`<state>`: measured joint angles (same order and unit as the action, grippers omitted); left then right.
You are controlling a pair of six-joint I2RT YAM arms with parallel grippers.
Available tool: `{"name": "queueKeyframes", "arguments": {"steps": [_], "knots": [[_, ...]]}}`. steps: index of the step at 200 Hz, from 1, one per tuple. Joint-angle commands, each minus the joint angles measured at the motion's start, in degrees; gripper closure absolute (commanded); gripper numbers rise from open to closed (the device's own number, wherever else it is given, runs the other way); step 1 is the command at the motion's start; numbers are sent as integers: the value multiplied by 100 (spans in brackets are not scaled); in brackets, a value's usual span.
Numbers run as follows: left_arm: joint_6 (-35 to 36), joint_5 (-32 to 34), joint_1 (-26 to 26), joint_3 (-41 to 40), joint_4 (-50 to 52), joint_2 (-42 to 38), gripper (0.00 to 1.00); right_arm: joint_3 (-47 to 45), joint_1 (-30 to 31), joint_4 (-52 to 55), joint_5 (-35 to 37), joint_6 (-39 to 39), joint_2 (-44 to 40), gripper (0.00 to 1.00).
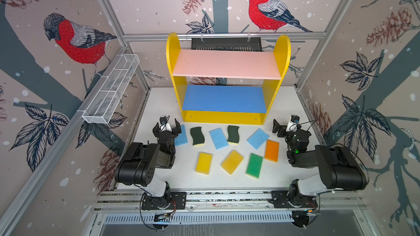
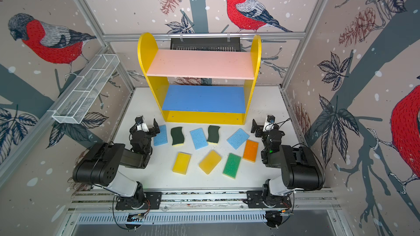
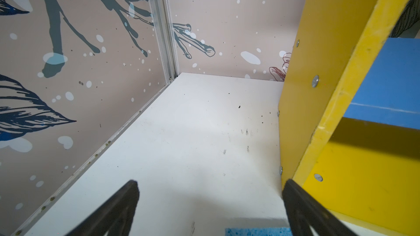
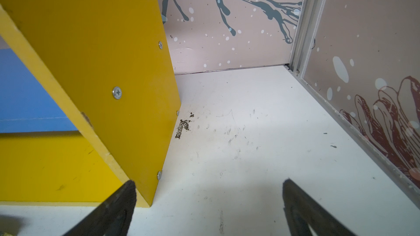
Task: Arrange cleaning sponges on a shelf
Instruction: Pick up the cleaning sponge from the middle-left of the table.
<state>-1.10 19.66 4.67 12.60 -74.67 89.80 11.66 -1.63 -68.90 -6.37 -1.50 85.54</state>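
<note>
At 6 o'clock from the shelf (image 1: 227,64), all the sponges (image 1: 232,161) sit loose on the worktop (image 1: 181,180). Left claw (image 1: 167,126) and right claw (image 1: 286,127) gape empty, so I'd guess first pick: the blue sponge (image 1: 181,136) nearest.

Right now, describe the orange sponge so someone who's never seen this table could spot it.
Find the yellow-sided shelf at the back of the white table; sponges lie scattered before it. The orange sponge is the rightmost, beside a green one, and the only orange block.
</note>
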Motion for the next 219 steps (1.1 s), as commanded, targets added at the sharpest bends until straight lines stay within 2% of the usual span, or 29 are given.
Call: {"name": "queueKeyframes", "arguments": {"steps": [1, 17, 34, 52, 66, 87, 122, 134, 153, 170, 196, 219], "knots": [[26, 7, -1, 8, -241, -7, 2, 12, -4, -199, -57, 10, -19, 0], [39, 15, -5, -3, -257, -6, 2, 3, -9, -212, -57, 12, -19, 0], [49, 51, 8, -38, -319, -14, 1, -5, -14, -220, -57, 9, -27, 5], [43, 115, 24, -78, -412, -14, 2, -6, -13, -229, -66, 8, -29, 0], [23, 220, 26, -78, -367, -73, 1, 0, -13, -249, -53, -3, -38, 0], [22, 244, 47, -75, -73, -441, 2, 319, -70, 556, -161, -24, -258, 0], [59, 964, 302, 334, 1209, -1272, 2, 913, -110, 1945, -239, 22, -614, 0], [-153, 1232, 387, 638, 2084, -1623, 3, 1037, -78, 2327, -86, 0, -811, 0], [-452, 832, 393, 1022, 3275, -2082, 3, 1089, 76, 2585, 71, 29, -1224, 0], [-643, 447, 410, 1101, 3545, -2338, 3, 1047, 228, 2609, 188, -12, -1631, 0], [-1109, 113, 443, 1152, 4002, -2658, 3, 1355, 542, 3253, 450, -83, -1956, 0], [-1553, 131, 527, 1657, 5278, -2735, 8, 1399, 1191, 3569, 1168, -11, -2384, 0]]}}
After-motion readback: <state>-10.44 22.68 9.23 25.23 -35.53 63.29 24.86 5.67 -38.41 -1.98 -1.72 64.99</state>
